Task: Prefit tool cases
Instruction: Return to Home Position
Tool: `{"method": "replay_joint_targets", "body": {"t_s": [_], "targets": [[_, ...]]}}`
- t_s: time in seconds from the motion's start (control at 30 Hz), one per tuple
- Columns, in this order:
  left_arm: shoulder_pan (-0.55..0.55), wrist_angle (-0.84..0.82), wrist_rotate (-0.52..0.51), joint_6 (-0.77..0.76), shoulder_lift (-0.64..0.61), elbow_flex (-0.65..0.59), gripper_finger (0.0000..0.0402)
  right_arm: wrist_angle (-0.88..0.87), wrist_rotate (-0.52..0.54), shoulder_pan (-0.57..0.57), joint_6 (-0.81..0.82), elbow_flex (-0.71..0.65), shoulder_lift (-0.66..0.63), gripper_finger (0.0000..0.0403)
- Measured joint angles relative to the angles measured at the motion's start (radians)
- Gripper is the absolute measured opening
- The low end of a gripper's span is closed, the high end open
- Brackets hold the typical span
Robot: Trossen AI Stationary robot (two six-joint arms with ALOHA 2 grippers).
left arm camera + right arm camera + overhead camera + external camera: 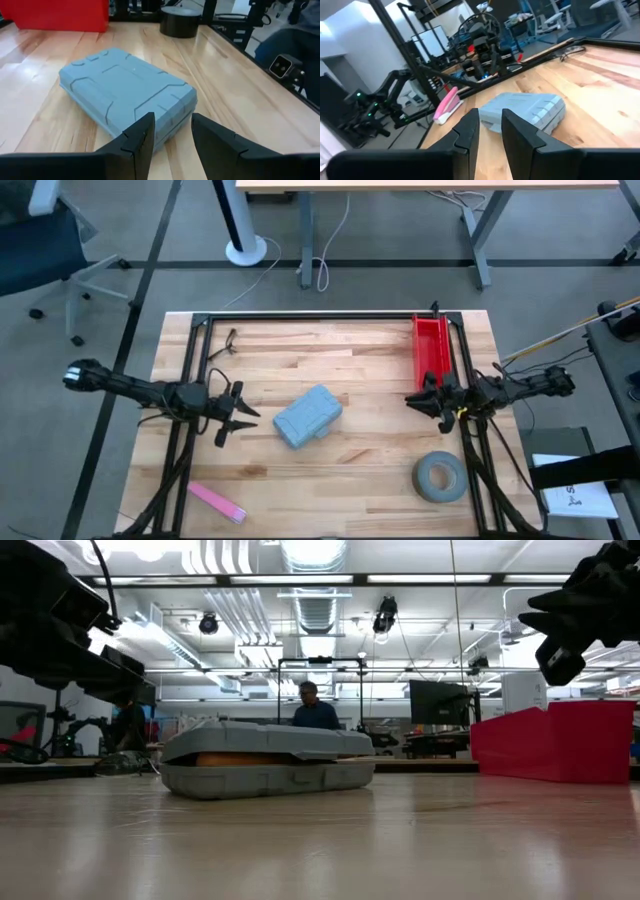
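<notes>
tool case (pixel 308 416): contents hidden under lid | red bin (pixel 55 14): cut by edge | person (pixel 315 712): partly behind case

Robotics lab on an open-plan industrial floor: exposed ducts (pixel 315 600) and strip lights (pixel 440 579) across the top of the low view, monitor (pixel 438 702) and a person (pixel 314 708) at benches mid-frame, office chair (pixel 45 240) upper left of the high view, desk (pixel 430 184) along its top edge

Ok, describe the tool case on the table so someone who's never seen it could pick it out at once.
On the wooden table, look near the middle, between the open left gripper and open right gripper. The tool case lies lid uppermost and skewed to the table's edges: a blue-grey ribbed rectangle with rounded corners, unlike the red bin or the round grey tape roll.
</notes>
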Motion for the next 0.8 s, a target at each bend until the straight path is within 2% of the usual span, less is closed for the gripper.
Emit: {"method": "replay_joint_targets", "body": {"t_s": [0.33,0.8], "targets": [[0.000,0.000,0.000,0.000,0.042,0.000,0.0125,0.000,0.000,0.005,0.000,0.000,0.001,0.0074],[0.000,0.000,0.000,0.000,0.075,0.001,0.0138,0.000,0.001,0.005,0.000,0.000,0.010,0.0046]]}}
